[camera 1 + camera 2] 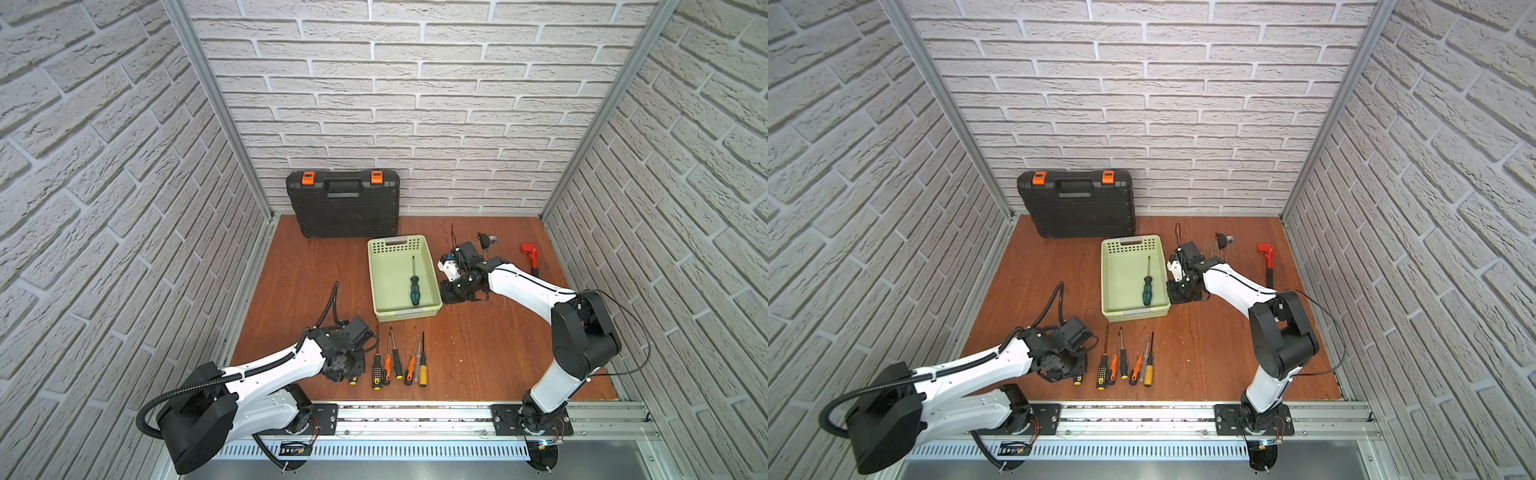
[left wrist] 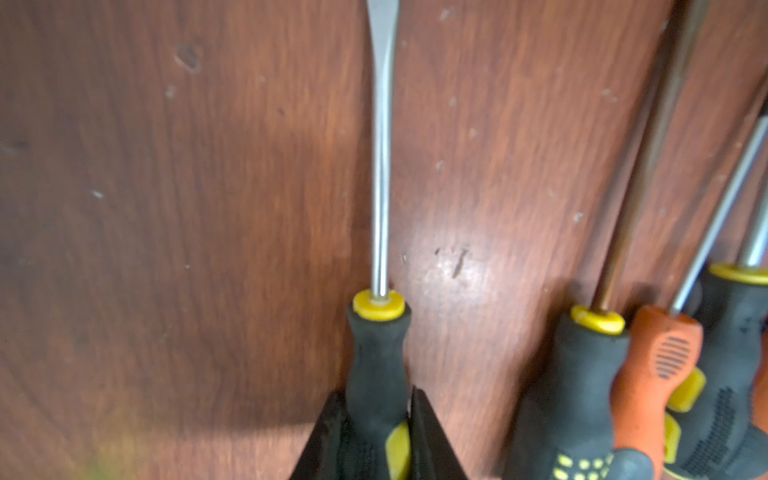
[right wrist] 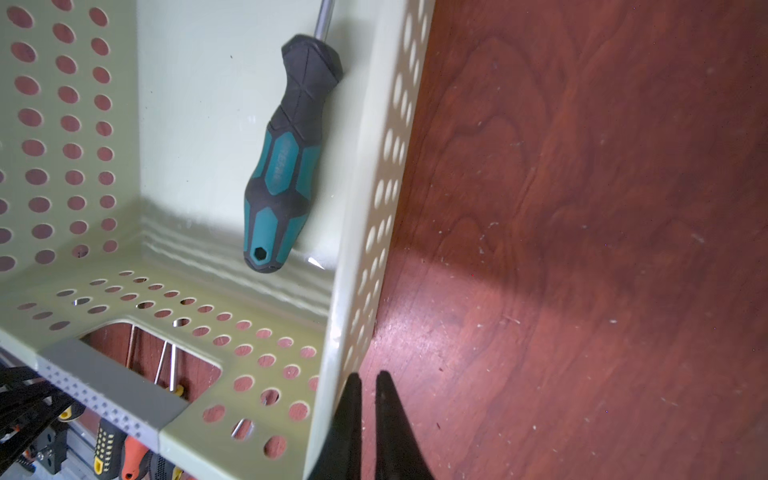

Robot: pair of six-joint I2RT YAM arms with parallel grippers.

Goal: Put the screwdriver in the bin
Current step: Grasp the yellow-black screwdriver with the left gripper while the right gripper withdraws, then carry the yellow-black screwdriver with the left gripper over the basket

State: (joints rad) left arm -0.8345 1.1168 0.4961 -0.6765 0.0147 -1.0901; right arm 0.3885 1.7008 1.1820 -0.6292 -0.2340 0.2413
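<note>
My left gripper [image 2: 378,399] is shut on the black-and-yellow handle of a flat-blade screwdriver [image 2: 377,349], which lies on the wooden table. In both top views this gripper [image 1: 352,374] [image 1: 1074,374] sits low at the left end of a row of screwdrivers and hides most of the held tool. The pale green bin [image 1: 376,286] [image 1: 1106,286] stands mid-table. A teal-and-black screwdriver [image 1: 414,289] [image 3: 286,166] lies inside it. My right gripper [image 3: 368,376] [image 1: 451,293] is shut and holds nothing. It is raised above the table, just outside the bin's right wall [image 3: 374,187].
Several other screwdrivers [image 1: 399,365] [image 2: 590,374] lie side by side, right beside the held one. A black tool case with orange latches [image 1: 343,203] leans on the back wall. A red pipe wrench [image 1: 530,255] and a small black part [image 1: 485,240] lie at the back right.
</note>
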